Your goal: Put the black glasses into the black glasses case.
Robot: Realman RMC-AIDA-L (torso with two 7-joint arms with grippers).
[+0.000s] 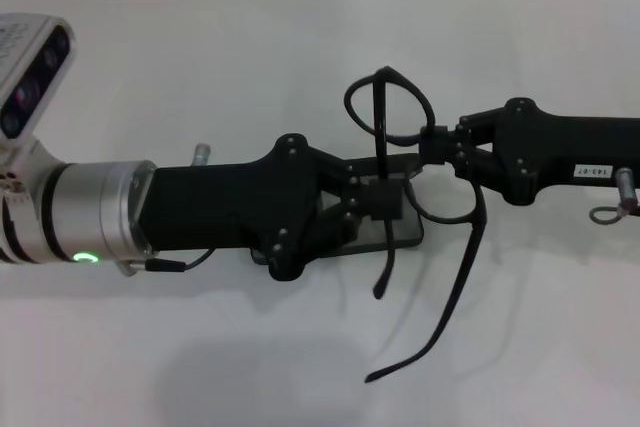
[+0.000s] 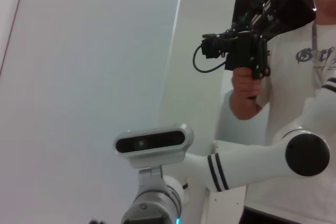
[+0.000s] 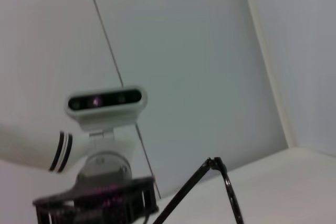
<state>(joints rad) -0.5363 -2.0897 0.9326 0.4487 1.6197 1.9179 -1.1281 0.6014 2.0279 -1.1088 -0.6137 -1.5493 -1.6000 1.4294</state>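
Observation:
The black glasses (image 1: pixel 380 127) hang unfolded in the air at the middle of the head view, with both temple arms pointing down toward me. My right gripper (image 1: pixel 437 143) comes in from the right and is shut on the frame between the two lenses. My left gripper (image 1: pixel 383 195) reaches in from the left, and its fingers are closed where one temple arm crosses them. The black glasses case (image 1: pixel 408 232) lies on the table under the left gripper and is mostly hidden by it. Part of the glasses (image 3: pixel 212 163) shows in the right wrist view.
The white table (image 1: pixel 200 77) runs all around the case, with a tiled wall behind it. In the left wrist view a person (image 2: pixel 294 77) stands behind the robot holding a black camera rig (image 2: pixel 236 48).

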